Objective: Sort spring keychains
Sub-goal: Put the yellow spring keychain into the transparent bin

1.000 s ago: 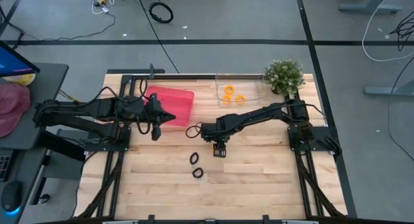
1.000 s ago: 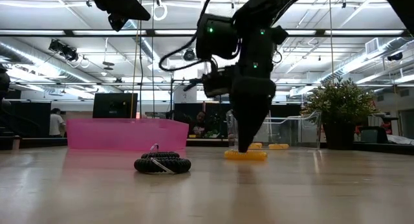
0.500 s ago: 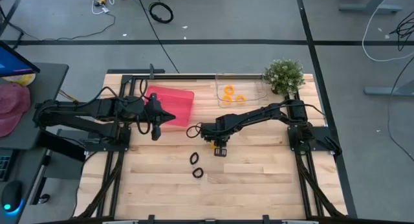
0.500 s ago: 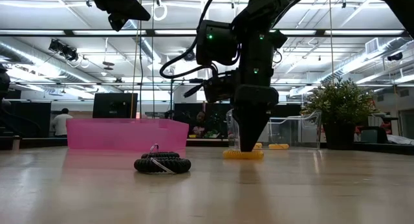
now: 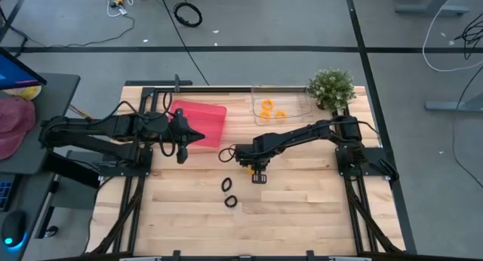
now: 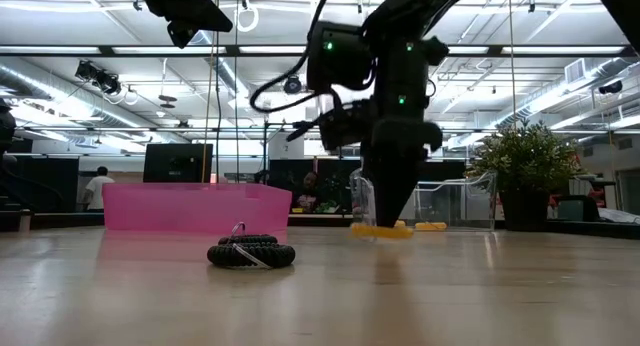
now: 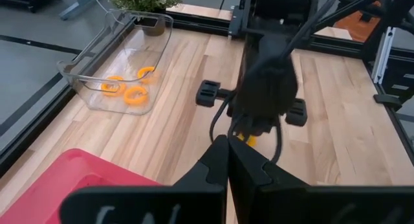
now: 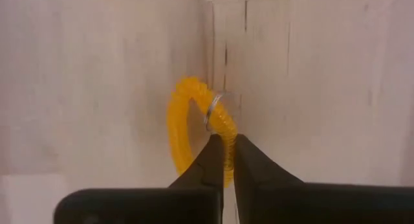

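The right gripper (image 8: 226, 160) was clenched on an orange spring keychain (image 8: 194, 130), held just clear of the worktop (image 5: 302, 208) near its centre. The left gripper (image 7: 228, 160), fingers pressed together, hung over the pink bin (image 5: 202, 124) toward the back-left. Two black spring keychains (image 5: 228, 193) lay toward the front edge, and more orange ones (image 5: 269, 110) sat in the clear tray (image 5: 256, 101) at the back.

Bright, even light falls from ceiling strip lights (image 6: 90, 71) seen in the low view, where the dark arm stands nearly in silhouette against them. The wooden desk (image 6: 450, 286) shows a soft sheen and faint shadows. The right wrist view looks pale and washed out, its near foreground blurred.
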Robot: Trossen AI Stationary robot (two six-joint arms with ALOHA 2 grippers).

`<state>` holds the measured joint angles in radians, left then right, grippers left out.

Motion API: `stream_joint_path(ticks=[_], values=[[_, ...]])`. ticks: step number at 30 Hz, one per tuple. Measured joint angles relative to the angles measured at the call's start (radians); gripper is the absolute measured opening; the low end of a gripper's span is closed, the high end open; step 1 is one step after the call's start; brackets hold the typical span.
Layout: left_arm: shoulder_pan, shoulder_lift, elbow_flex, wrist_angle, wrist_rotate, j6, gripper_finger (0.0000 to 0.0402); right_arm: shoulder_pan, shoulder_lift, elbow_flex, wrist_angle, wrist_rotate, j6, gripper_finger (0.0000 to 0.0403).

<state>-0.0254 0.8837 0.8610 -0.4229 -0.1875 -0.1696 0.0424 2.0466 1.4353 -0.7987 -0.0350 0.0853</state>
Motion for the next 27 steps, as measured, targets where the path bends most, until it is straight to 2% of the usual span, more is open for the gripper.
stream_joint_path(ticks=[8, 18, 27], values=[[0.0, 0.0, 0.0, -0.001, 0.0, 0.0, 0.0007, -0.003, -0.1, 0.0, -0.057, 0.016, -0.001, 0.0005], [0.0, 0.0, 0.0, 0.004, -0.003, 0.0, 0.0007, -0.002, -0.314, 0.001, -0.081, 0.017, 0.042, 0.0004], [0.0, 0.0, 0.0, 0.029, -0.003, 0.001, 0.0007, -0.002, -0.55, 0.002, 0.039, -0.014, 0.133, 0.0004]])
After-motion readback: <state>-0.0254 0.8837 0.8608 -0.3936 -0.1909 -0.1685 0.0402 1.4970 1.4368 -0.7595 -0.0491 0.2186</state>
